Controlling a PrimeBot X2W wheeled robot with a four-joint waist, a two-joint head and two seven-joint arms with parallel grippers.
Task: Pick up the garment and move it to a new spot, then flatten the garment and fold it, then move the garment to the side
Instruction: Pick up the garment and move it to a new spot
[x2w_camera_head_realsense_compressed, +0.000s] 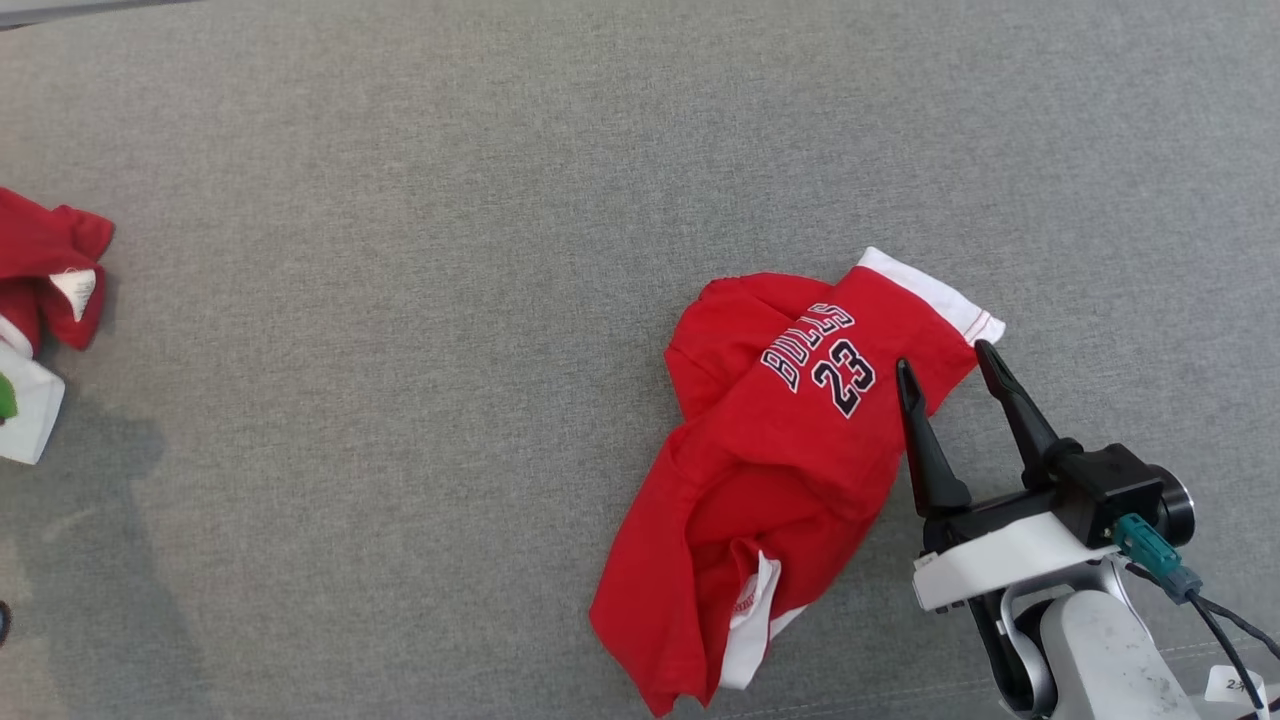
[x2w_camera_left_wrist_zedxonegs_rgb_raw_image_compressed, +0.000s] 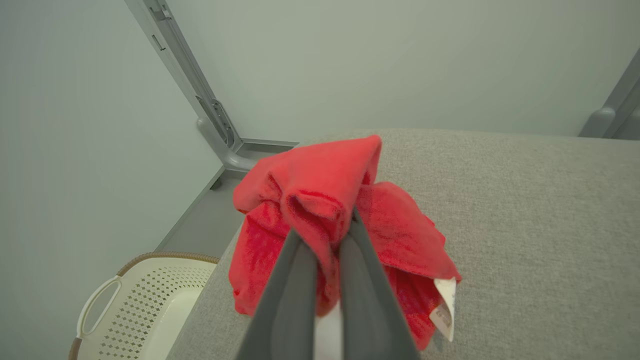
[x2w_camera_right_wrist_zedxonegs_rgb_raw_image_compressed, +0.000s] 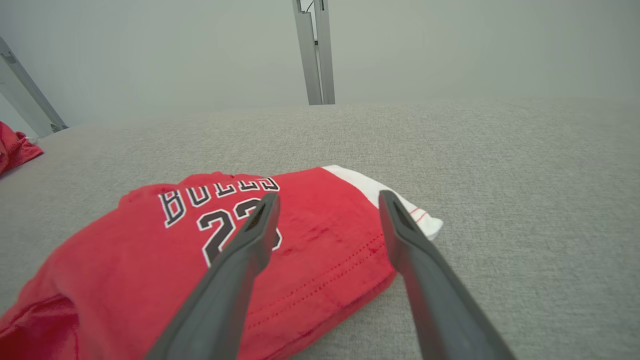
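At the left edge of the head view a second red garment (x2w_camera_head_realsense_compressed: 45, 260) is being cut off by the frame, so its full shape is hard to judge. A white label (x2w_camera_head_realsense_compressed: 75, 290) is poking out of it. Below it, a white item (x2w_camera_head_realsense_compressed: 30, 410) and a sliver of something green (x2w_camera_head_realsense_compressed: 5, 395) are also running out of frame, too little showing to name them.

In the left wrist view the left gripper (x2w_camera_left_wrist_zedxonegs_rgb_raw_image_compressed: 325, 240) is clamping together on a bunched fold of that second red garment (x2w_camera_left_wrist_zedxonegs_rgb_raw_image_compressed: 310, 175), which is burying its fingertips. Whether the cloth is hanging clear of the grey surface (x2w_camera_left_wrist_zedxonegs_rgb_raw_image_compressed: 525, 225) is unclear. A cream perforated basket (x2w_camera_left_wrist_zedxonegs_rgb_raw_image_compressed: 150, 295) is showing partly at the lower left.

The red jersey (x2w_camera_head_realsense_compressed: 780, 470) is lying crumpled on the grey surface (x2w_camera_head_realsense_compressed: 400, 400), right of centre in the head view. It is showing "BULLS 23" in dark, white-edged lettering, tilted, with a white band at its upper right corner and white fabric peeking from a fold near its lower end. How its layers are lying underneath is hidden.

The right gripper (x2w_camera_head_realsense_compressed: 945, 357) is hovering at the jersey's right edge, its jaws standing wide apart. In the right wrist view the right gripper (x2w_camera_right_wrist_zedxonegs_rgb_raw_image_compressed: 329, 197) is framing the red jersey (x2w_camera_right_wrist_zedxonegs_rgb_raw_image_compressed: 320, 250) near the white band.
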